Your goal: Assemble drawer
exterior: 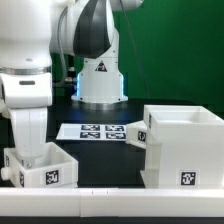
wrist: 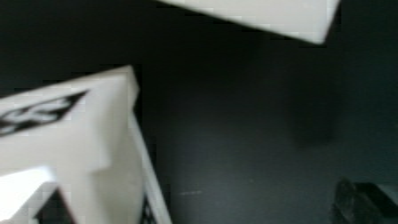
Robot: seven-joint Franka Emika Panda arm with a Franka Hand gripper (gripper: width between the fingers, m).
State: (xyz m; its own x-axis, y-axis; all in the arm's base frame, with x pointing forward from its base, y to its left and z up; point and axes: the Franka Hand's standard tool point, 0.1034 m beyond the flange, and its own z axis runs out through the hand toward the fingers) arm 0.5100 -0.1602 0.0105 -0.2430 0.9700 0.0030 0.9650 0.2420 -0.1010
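Note:
A small white open-topped tray (exterior: 45,168) with a square tag on its front sits at the exterior view's lower left. My gripper (exterior: 30,148) hangs straight down into the tray at its left wall. In the wrist view the tray's wall (wrist: 111,140) with its tag stands between widely spread jaws. One dark finger (wrist: 366,202) shows at the edge, so the gripper (wrist: 196,215) is open and holds nothing. The large hollow casing (exterior: 188,145) stands at the right. A second tray (exterior: 138,131) sticks out of the casing's left side.
The marker board (exterior: 95,130) lies flat behind the trays, in front of the robot base (exterior: 98,85). My white arm link (exterior: 25,60) fills the exterior view's left. A white corner (wrist: 267,15) shows in the wrist view on the black table (wrist: 249,120).

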